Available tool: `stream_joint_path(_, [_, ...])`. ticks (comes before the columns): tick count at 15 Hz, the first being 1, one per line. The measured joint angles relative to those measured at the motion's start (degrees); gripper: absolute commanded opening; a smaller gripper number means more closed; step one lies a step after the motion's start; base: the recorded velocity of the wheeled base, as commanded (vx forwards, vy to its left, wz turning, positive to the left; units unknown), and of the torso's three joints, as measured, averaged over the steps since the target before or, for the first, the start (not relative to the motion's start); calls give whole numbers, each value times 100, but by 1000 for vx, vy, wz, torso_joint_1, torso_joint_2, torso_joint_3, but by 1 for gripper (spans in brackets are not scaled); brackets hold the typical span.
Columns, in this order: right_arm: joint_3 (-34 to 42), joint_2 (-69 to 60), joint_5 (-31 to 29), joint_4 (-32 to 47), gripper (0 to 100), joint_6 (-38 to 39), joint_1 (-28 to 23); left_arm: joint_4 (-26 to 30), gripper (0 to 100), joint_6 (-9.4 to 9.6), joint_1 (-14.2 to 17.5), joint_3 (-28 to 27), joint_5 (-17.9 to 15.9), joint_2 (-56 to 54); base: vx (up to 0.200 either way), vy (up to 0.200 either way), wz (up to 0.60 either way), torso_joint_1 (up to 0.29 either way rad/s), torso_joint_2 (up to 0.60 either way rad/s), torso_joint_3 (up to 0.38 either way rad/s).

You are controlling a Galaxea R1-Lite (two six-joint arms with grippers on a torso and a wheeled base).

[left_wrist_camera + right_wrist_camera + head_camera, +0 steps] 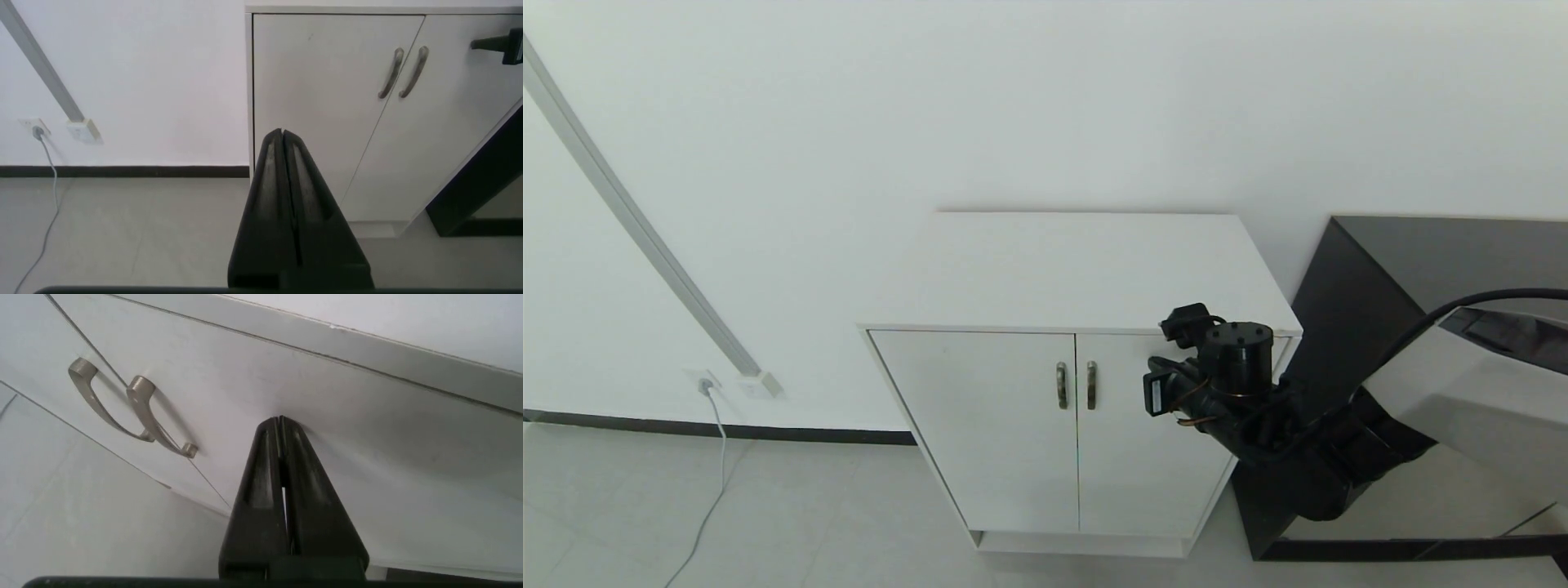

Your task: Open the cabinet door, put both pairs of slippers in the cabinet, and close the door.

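Observation:
The white cabinet (1086, 269) stands against the wall with both doors shut. Two metal handles (1062, 385) (1091, 385) sit side by side at the middle seam. My right arm (1233, 384) is in front of the right door, near its top edge. In the right wrist view my right gripper (281, 423) is shut with nothing in it, its tip close against the door panel, beside the handles (159, 416). My left gripper (282, 135) is shut and holds nothing. It hangs low and apart from the cabinet, facing the left door (327, 90).
A black glossy piece of furniture (1347, 310) stands right against the cabinet's right side. A wall socket with a plugged cable (704, 382) and a slanted grey duct (629, 212) are on the wall to the left. Tiled floor (768, 506) lies open there.

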Motion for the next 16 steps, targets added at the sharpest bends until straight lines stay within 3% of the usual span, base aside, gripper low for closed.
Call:
stream_joint_path(8, [1180, -1497, -61, 0, 0, 4, 140, 0, 0, 6, 0, 0, 0, 0, 0, 0, 0, 0, 0, 0])
stream_joint_path(16, [2999, -3499, -306, 96, 0, -24, -791, 0, 0, 4, -2, 0, 0, 0, 0, 0, 0, 0, 0, 0])
